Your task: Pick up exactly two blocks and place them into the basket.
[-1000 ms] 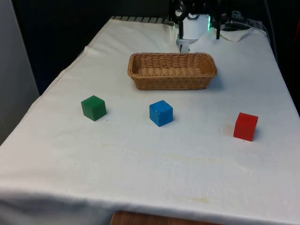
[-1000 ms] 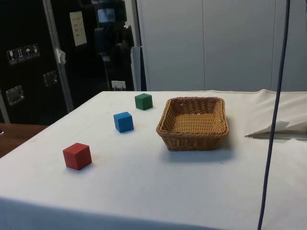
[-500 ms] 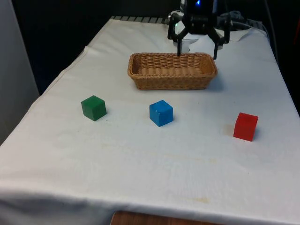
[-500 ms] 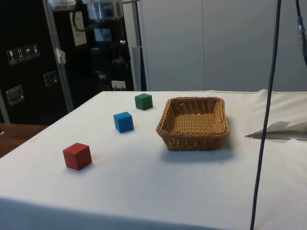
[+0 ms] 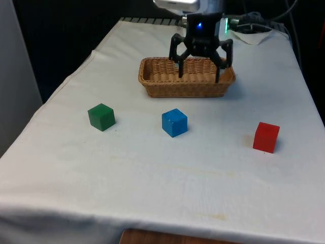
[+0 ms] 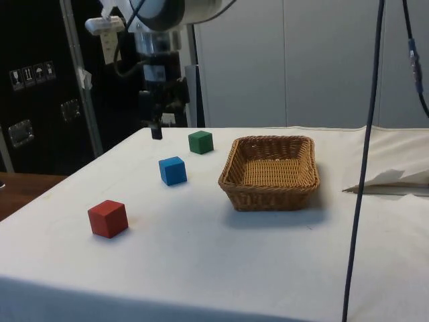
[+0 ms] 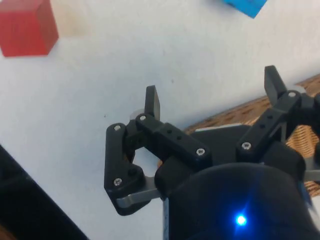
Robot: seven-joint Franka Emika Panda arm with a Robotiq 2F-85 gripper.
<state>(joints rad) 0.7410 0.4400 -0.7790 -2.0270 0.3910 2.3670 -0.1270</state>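
A green block (image 5: 101, 117) (image 6: 200, 141), a blue block (image 5: 174, 122) (image 6: 173, 170) and a red block (image 5: 266, 136) (image 6: 107, 218) lie apart on the white cloth. Beyond them stands the wicker basket (image 5: 152, 85) (image 6: 271, 188), with nothing in it. My gripper (image 5: 199, 77) (image 6: 159, 126) hangs open and holds nothing, in the air over the cloth by the basket's side nearest the blocks. In the wrist view the gripper (image 7: 212, 92) has bare cloth between its fingers. The red block (image 7: 25, 27) and a corner of the blue block (image 7: 245, 5) lie ahead, and a strip of the basket (image 7: 240, 112) shows just behind.
A crumpled white cloth (image 5: 254, 35) (image 6: 389, 181) lies at the table's far end behind the basket. A dark cable (image 6: 362, 168) hangs down in the side view. The table drops off at the front view's left, beyond the green block.
The gripper has come down almost straight. The blocks and basket have not moved.
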